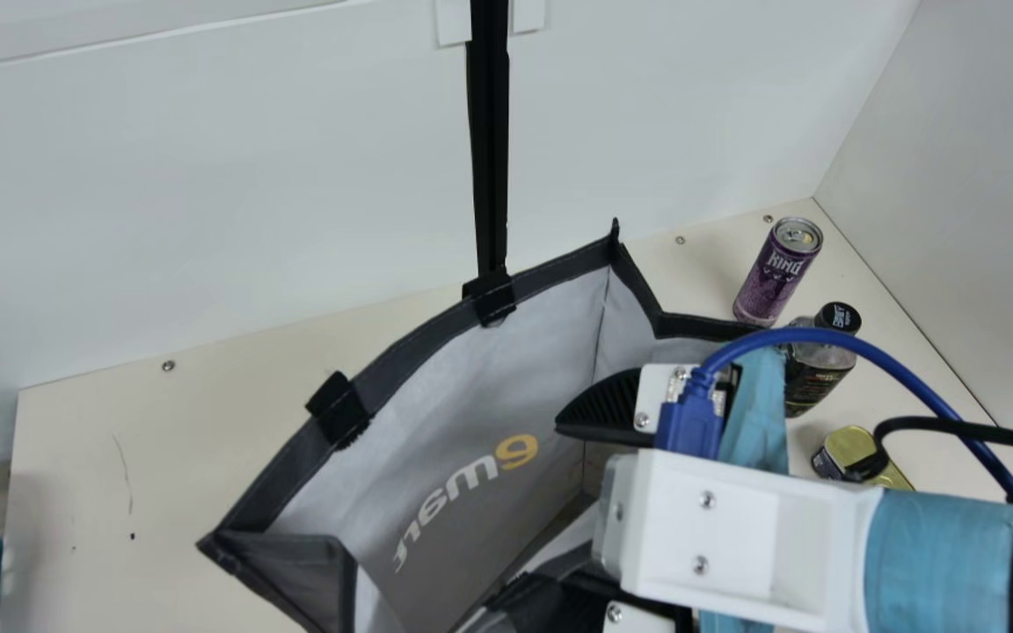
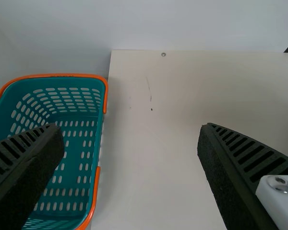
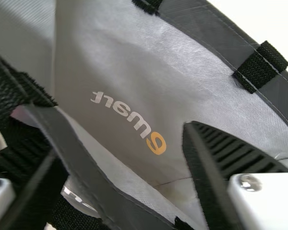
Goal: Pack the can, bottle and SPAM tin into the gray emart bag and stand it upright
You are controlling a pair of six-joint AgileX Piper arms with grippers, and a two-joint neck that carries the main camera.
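Over the near rim of the gray emart bag (image 1: 471, 369) hangs my right gripper (image 1: 524, 514), fingers spread. The bag's mouth gapes upward, its far wall standing. In the right wrist view, one finger of the gripper (image 3: 122, 143) is inside the bag (image 3: 115, 62); the other is at the near rim, partly behind black webbing. Right of the bag, the purple can (image 1: 770, 280) stands at the back, the dark-capped bottle (image 1: 812, 374) in front of it and the gold SPAM tin (image 1: 854, 448) nearer still, partly behind a cable. My left gripper (image 2: 130, 129) is open above the table, holding nothing.
A teal basket with orange handles (image 2: 98, 143) sits beside the table's left edge. Bare table (image 2: 153, 158) lies between it and the bag. A white wall rises behind, another at the right. One black strip runs up the wall behind the bag.
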